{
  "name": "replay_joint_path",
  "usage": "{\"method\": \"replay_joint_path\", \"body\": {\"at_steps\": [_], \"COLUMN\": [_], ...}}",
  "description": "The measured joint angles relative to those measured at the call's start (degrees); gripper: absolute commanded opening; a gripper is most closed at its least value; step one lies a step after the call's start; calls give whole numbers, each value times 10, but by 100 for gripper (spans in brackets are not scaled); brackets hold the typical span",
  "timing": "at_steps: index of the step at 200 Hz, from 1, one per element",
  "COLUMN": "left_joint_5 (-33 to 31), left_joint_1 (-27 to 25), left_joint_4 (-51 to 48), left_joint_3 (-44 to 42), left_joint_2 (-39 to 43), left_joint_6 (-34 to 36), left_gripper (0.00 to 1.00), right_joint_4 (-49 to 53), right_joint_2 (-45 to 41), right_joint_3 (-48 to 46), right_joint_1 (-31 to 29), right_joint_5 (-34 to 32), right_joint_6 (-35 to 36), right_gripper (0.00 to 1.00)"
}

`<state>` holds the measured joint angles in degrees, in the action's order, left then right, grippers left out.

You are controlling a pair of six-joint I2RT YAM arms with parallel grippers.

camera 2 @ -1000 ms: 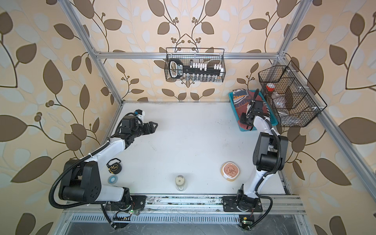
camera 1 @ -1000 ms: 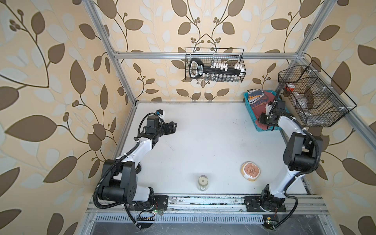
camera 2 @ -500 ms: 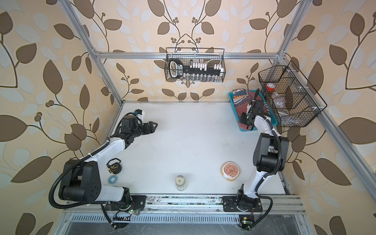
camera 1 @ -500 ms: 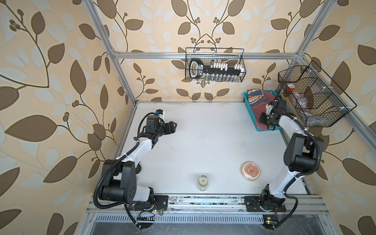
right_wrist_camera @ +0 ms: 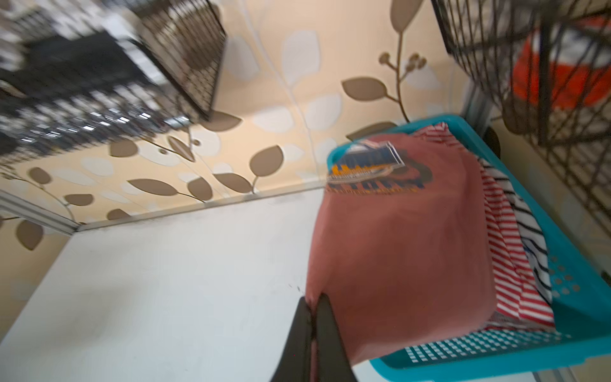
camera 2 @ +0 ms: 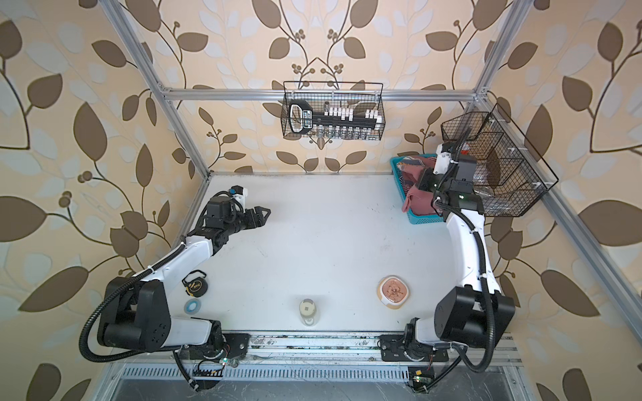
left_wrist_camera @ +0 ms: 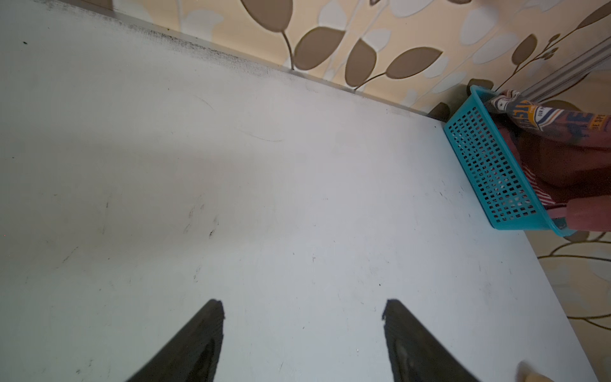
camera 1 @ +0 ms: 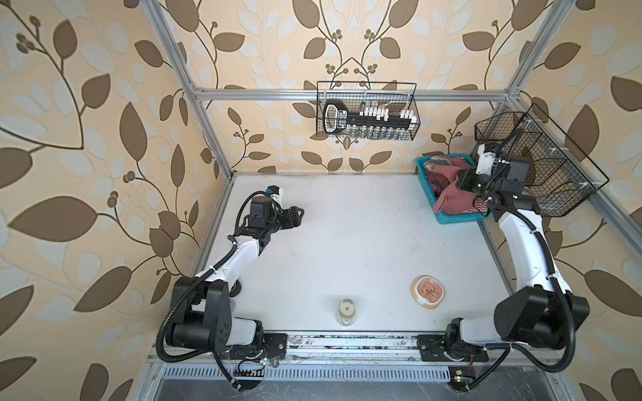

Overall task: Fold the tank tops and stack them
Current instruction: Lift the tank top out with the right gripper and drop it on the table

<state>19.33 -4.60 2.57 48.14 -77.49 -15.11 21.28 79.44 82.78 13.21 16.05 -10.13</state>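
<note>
A brick-red tank top (right_wrist_camera: 403,238) with a navy-and-white print bulges out of the teal basket (right_wrist_camera: 479,350) at the table's back right corner. My right gripper (right_wrist_camera: 312,299) is shut on an edge of this top and holds it raised over the basket, as both top views show (camera 1: 455,199). Under it in the basket lies the red-and-white striped tank top (right_wrist_camera: 509,251). My left gripper (left_wrist_camera: 302,307) hangs open over bare table at the left (camera 1: 299,215), far from the basket, with nothing between its fingers.
A black-and-white striped cloth (right_wrist_camera: 529,225) also lies in the basket. Near the front edge stand a small jar (camera 1: 346,310) and a bowl (camera 1: 428,291). A tape measure (camera 2: 195,284) and a blue tape roll (camera 2: 191,306) sit front left. Wire baskets hang on the back wall (camera 1: 366,116) and the right wall (camera 1: 542,173).
My right gripper has closed on the brick-red top and drawn it up out of the basket. The left arm has not moved.
</note>
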Motion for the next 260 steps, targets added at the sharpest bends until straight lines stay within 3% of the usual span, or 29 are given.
{"method": "replay_joint_path", "body": {"at_steps": [77,112,161,222,260], "left_joint_5": [2,7,12,10,6], "left_joint_1": [-3,-3,-3,-3,-3], "left_joint_4": [2,7,16,16,14], "left_joint_3": [0,0,0,0,1], "left_joint_2": [41,63,83,98,92], "left_joint_6": [-15,-30,-50,-60,-62], "left_gripper": [78,78,79,81,80], "right_joint_4": [-129,-201,-278,-361,-398], "right_joint_2": [-35,19,159,236,147], "right_joint_3": [192,270,365,352,137], "right_joint_1": [-70,-118,-169,-217,-216], "right_joint_5": [119,185,255,323,344], "right_joint_6": [-77,-132,-226,-345,-351], "right_gripper": [0,0,0,0,0]}}
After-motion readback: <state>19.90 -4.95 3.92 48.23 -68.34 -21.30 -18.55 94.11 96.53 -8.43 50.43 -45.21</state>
